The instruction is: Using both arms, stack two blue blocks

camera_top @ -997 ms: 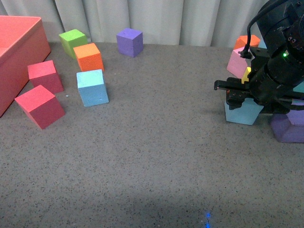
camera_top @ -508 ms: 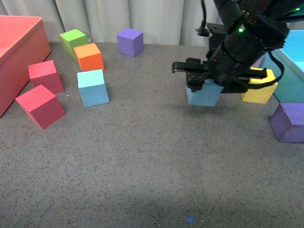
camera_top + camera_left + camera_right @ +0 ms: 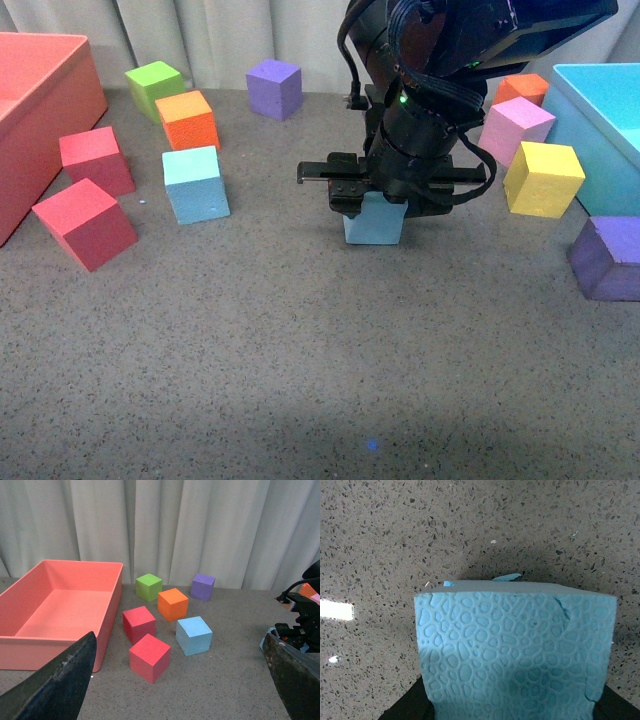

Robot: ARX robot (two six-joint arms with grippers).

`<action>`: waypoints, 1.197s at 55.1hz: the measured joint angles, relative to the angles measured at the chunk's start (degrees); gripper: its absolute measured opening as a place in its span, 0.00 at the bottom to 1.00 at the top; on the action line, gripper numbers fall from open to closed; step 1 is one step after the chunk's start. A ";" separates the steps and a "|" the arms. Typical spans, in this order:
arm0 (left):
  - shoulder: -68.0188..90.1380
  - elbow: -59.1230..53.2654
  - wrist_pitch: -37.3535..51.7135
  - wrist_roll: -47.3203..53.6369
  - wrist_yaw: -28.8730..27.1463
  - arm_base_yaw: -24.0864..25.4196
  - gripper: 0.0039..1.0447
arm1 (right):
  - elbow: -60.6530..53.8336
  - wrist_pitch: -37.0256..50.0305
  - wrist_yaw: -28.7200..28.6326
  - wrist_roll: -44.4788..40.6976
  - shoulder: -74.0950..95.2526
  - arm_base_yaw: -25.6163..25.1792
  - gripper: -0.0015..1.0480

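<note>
My right gripper [image 3: 375, 195] is shut on a light blue block [image 3: 373, 222] and holds it just above the grey table, near the middle. The block fills the right wrist view [image 3: 515, 650], between the black jaws. The other light blue block [image 3: 194, 184] rests on the table at the left, apart from the held one; it also shows in the left wrist view [image 3: 194, 635]. My left gripper [image 3: 182, 680] is open and empty, its wide fingers [image 3: 60, 680] at the frame's lower corners; it does not show in the front view.
A salmon bin [image 3: 40, 110] stands at far left, with two red cubes [image 3: 84, 222] beside it. Green [image 3: 153, 88], orange [image 3: 187, 120] and purple [image 3: 273, 88] cubes lie behind. At right are yellow [image 3: 543, 178], pink [image 3: 515, 128] and purple [image 3: 606, 258] cubes and a turquoise bin [image 3: 605, 130].
My right arm has carried the blue block leftward from the right side of the table to the middle. The left block has not moved.
</note>
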 joint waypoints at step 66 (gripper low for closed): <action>-0.02 0.00 0.00 0.00 -0.04 0.00 0.94 | -81.81 86.29 6.08 -19.58 -60.13 -17.18 0.01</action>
